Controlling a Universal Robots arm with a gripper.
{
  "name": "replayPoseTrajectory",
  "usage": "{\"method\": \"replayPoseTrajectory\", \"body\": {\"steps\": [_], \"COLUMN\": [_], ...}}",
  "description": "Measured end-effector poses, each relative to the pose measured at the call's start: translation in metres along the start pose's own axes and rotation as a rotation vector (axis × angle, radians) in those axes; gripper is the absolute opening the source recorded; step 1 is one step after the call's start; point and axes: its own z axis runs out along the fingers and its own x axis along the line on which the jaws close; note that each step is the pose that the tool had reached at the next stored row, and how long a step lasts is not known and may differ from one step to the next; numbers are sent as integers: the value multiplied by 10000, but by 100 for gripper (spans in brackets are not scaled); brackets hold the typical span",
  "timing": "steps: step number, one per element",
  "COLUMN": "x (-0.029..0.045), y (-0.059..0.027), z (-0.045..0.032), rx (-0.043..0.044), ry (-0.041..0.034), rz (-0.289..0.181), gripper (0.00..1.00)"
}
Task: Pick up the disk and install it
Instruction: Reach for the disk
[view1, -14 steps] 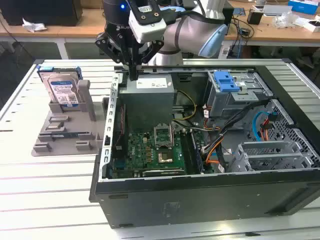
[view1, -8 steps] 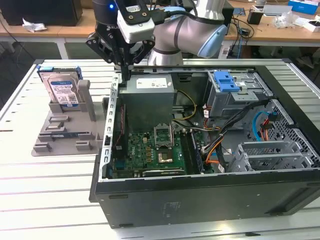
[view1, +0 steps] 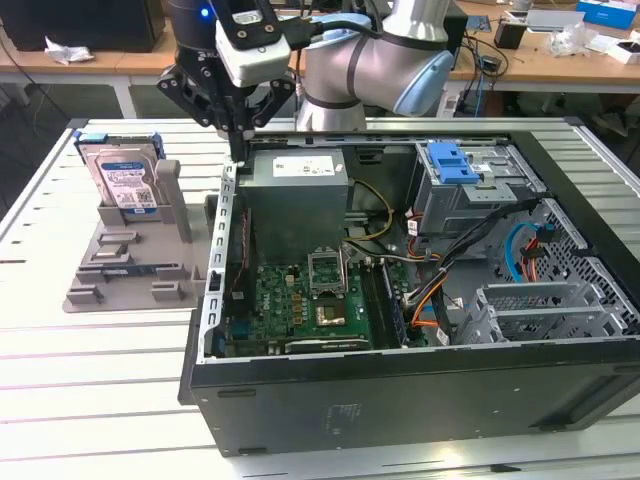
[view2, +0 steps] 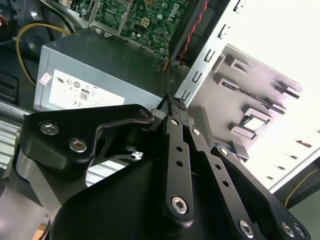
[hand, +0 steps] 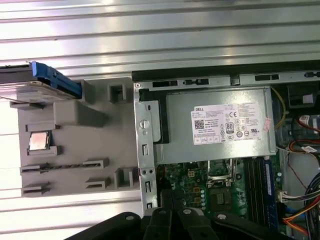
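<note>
Exterior view: disk (view1: 124, 172) stands upright in grey slotted holder (view1: 130, 265), well apart from fingers (view1: 237, 135).
Fingers: black, slim, pressed together.
Disk: flat silver, blue rails.

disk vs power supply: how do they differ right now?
The disk stands upright in the grey holder outside the case; the power supply sits inside it. The disk is smaller, with blue rails; the power supply is a bigger plain grey box. Both carry a printed label.
</note>
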Motion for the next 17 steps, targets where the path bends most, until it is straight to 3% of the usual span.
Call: {"method": "replayPoseTrajectory", "body": {"steps": [4, 8, 17], "x": [125, 335, 541], "y": [-9, -22, -19], "z": [-3, -5, -6], "rx": [0, -1, 0], "ry": [0, 0, 0], "rz": [1, -1, 1], "gripper": [11, 11, 11]}}
